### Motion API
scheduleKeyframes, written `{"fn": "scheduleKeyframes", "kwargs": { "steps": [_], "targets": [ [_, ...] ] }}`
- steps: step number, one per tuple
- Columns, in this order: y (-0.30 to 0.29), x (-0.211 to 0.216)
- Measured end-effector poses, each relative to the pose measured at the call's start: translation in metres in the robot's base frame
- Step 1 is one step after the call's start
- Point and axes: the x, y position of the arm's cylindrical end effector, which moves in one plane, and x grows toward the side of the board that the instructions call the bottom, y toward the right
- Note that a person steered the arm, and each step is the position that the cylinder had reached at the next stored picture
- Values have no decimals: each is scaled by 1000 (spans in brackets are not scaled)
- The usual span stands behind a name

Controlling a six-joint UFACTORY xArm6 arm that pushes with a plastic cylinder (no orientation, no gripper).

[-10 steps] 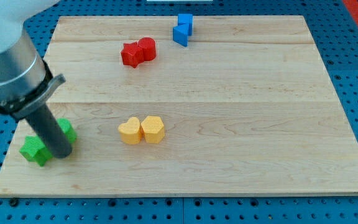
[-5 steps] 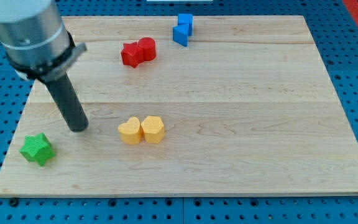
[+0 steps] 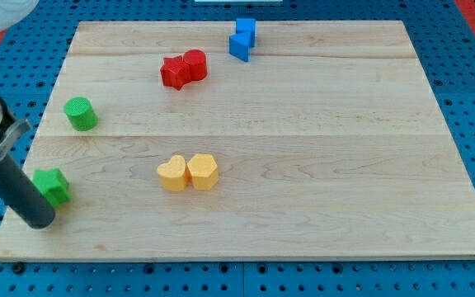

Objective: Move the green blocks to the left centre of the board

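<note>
A green cylinder block (image 3: 81,113) stands near the board's left edge, about mid-height. A green star-shaped block (image 3: 54,186) lies lower down at the left edge, partly hidden by my rod. My tip (image 3: 39,221) rests at the board's lower left, just below and left of the green star block, touching or nearly touching it.
Two yellow blocks (image 3: 188,172) sit side by side below the board's centre. Two red blocks (image 3: 183,68) touch at the upper middle. Two blue blocks (image 3: 242,38) sit at the top edge. The wooden board (image 3: 320,165) lies on a blue pegboard.
My rod swung from right of the star block a little up and to the right, then down to the lower left corner. The green cylinder now shows higher at the left edge; the star block shifted slightly up.
</note>
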Motion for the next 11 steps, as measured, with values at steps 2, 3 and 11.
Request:
{"fn": "scheduleKeyframes", "kwargs": {
  "steps": [2, 3, 11],
  "targets": [
    [0, -68],
    [1, -92],
    [17, -127]
  ]
}}
